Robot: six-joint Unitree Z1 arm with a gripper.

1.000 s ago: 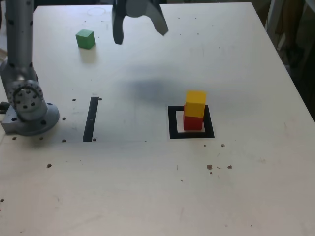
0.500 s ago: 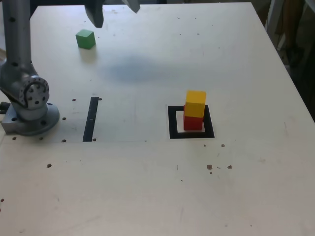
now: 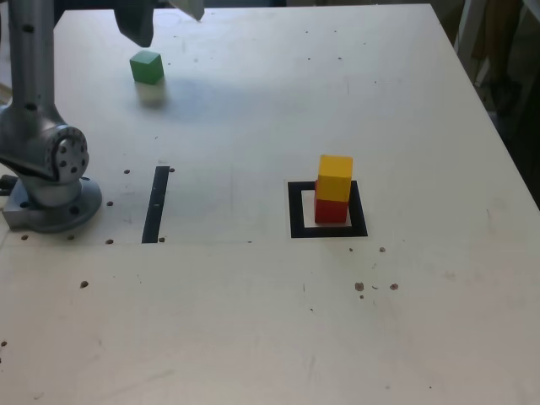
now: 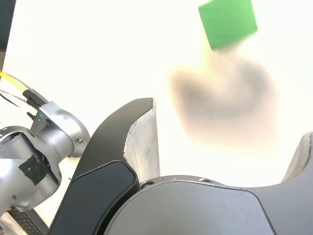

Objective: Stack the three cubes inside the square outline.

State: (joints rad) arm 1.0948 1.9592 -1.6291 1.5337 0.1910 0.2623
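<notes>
On the white tabletop (image 3: 253,295), toward the exterior view's right, a black square outline (image 3: 298,211) frames a small stack: the red cube (image 3: 331,211) sits inside it on the white centre, and the yellow cube (image 3: 335,179) rests on top of the red one. The green cube (image 3: 146,67) is well apart from them — alone on the table, near the far edge at the exterior view's upper left. Above the table, just beside the green cube as the exterior view shows it, hangs the gripper (image 3: 164,21), its two curved fingers spread wide with nothing between them; part of it is cut off by the top of that view. In the wrist view the green cube shows beyond the fingers, touching neither, and a soft, blurred shadow (image 4: 225,100) falls on the tabletop near it. The arm's round grey base (image 3: 55,211) stands at the exterior view's left, the grey arm (image 3: 34,93) rising from it. Between the base and the outline lies a thin straight black strip (image 3: 156,204) — apart from both — and small dark spots are scattered over the white surface around it.
</notes>
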